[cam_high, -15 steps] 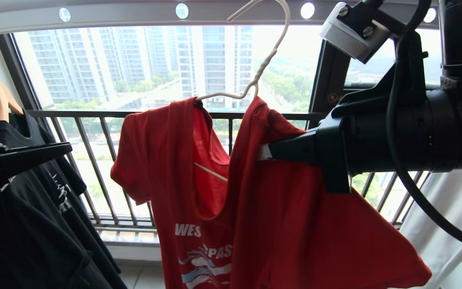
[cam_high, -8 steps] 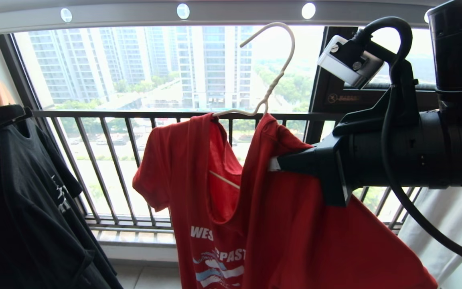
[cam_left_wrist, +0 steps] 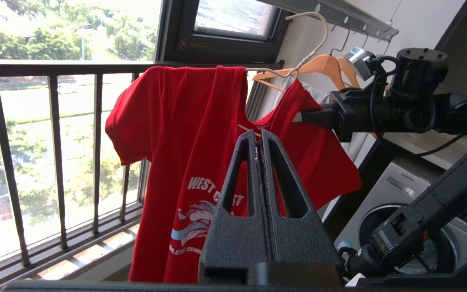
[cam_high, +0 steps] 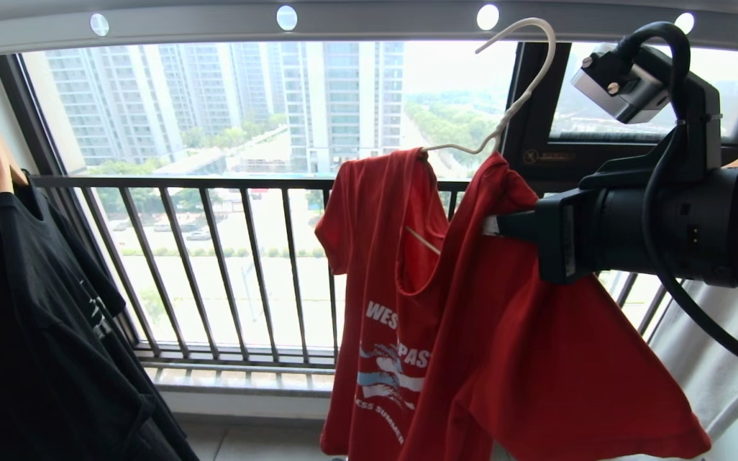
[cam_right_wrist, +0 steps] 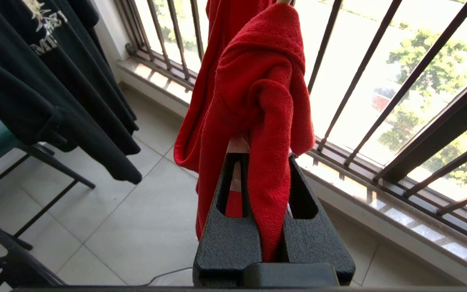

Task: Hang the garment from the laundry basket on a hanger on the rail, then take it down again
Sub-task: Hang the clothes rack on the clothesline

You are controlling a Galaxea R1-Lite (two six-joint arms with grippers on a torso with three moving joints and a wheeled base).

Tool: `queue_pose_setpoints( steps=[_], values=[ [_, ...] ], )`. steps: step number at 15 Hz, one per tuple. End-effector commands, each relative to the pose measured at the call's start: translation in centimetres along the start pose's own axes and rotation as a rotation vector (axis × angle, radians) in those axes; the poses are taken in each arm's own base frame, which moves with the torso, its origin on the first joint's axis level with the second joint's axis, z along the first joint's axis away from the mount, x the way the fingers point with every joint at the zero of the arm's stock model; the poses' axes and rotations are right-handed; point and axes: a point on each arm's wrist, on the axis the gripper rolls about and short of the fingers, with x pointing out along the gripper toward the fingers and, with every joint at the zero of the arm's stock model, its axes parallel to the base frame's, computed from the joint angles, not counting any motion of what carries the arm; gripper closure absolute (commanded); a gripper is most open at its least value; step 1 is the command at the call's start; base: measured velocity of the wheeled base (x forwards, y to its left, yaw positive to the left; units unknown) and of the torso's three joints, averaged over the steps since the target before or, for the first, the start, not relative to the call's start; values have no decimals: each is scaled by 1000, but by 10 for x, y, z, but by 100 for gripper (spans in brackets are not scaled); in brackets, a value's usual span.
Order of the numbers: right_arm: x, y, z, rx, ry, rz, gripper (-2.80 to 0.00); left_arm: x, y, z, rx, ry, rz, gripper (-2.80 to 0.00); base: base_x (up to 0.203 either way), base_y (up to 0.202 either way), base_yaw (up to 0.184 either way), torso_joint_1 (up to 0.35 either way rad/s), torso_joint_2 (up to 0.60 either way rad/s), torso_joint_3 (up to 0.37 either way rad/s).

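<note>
The red garment (cam_high: pixel 503 333) hangs on the cream wire hanger (cam_high: pixel 517 102), whose hook sits just under the grey rail (cam_high: pixel 375 22); I cannot tell whether the hook touches it. My right gripper (cam_high: pixel 494 225) comes in level from the right. It is shut on the garment's shoulder (cam_right_wrist: pixel 266 121), with the fabric pinched between the fingers (cam_right_wrist: pixel 225 227). My left gripper (cam_left_wrist: pixel 258 136) is shut on nothing. It points at the garment's chest (cam_left_wrist: pixel 176 121) from a short way off. The laundry basket is out of view.
Black garments (cam_high: pixel 23 320) hang on a wooden hanger at the left. A dark barred window railing (cam_high: pixel 215 256) runs behind. A white garment (cam_high: pixel 715 346) hangs at the right. Wooden hangers (cam_left_wrist: pixel 322 67) and a washing machine (cam_left_wrist: pixel 399 211) stand beyond the right arm.
My right gripper has carried the garment and hanger to the right, the hook dipping and then rising back up to the rail. My left gripper has drawn away to the far left.
</note>
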Motion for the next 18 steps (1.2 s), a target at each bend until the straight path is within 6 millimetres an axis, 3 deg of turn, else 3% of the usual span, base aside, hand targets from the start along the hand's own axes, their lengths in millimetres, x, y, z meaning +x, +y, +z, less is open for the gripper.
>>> queue_pose_setpoints(
  steps=[1,4,13,18],
  values=[
    [6,-9,3,9,-24,-60,0,1,-4,7,-37,11,4,0,0,0,0,0,0,0],
    [12,-16,14,-14,-50,-96,0,2,-5,13,-104,26,21,0,0,0,0,0,0,0],
    [52,-38,27,-54,-43,-186,0,2,-7,14,-94,22,22,0,0,0,0,0,0,0],
    [64,-39,29,-80,-37,-194,0,1,-8,14,-87,19,22,0,0,0,0,0,0,0]
  ],
)
